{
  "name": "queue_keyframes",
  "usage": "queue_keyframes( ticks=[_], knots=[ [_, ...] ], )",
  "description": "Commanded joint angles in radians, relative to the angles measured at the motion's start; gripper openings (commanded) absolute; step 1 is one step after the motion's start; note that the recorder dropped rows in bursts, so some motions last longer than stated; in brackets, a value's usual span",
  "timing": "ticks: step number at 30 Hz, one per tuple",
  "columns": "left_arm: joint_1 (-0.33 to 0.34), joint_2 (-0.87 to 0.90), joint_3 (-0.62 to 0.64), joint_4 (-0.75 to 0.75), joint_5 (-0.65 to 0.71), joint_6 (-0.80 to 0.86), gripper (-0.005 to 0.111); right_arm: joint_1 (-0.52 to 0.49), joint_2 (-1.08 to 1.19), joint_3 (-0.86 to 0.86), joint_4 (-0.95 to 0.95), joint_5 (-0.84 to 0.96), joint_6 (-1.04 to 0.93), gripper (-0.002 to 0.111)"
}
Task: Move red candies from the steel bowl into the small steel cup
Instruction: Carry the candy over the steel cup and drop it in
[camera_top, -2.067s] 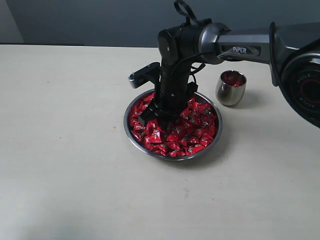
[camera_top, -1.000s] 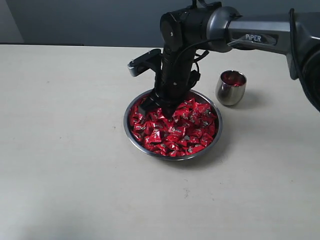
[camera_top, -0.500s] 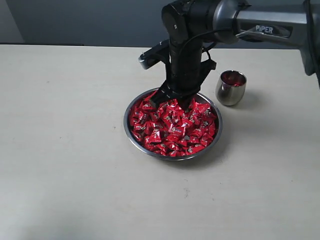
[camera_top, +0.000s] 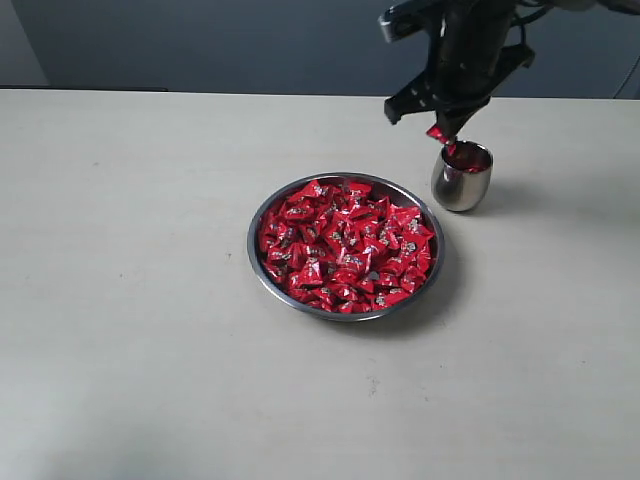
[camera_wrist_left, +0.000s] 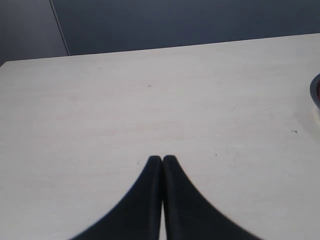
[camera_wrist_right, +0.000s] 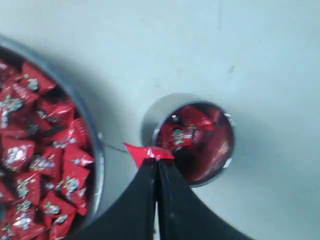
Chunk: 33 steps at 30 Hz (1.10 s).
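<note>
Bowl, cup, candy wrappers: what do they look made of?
Steel bowl: polished metal, likely stainless; thin bright rim with mirror-like glints.
Small steel cup: same look; glossy rounded wall with bright and dark reflections.
Red candies: wrappers look like metallised foil or film, can't tell which; crinkled, shiny facets with light print.

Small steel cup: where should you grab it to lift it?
Probably squeeze the small steel cup across its round belly, coming from the side away from the steel bowl. It stands upright, has no handle, and red candies sit inside.
</note>
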Motion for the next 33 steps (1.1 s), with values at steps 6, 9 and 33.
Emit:
queue_keyframes(
  ticks=[6, 9, 33],
  knots=[
    [0.000, -0.005, -0.008, 0.002, -0.008, -0.005, 0.000, -0.118, 0.009, -0.035, 0.051, -0.055, -0.035, -0.001],
    [0.000, -0.005, -0.008, 0.002, -0.008, -0.005, 0.000, -0.118, 0.035, -0.035, 0.058, -0.063, -0.037, -0.001],
    [0.000, -0.005, -0.008, 0.002, -0.008, -0.005, 0.000, -0.118, 0.081, -0.035, 0.064, -0.025, -0.035, -0.001]
  ],
)
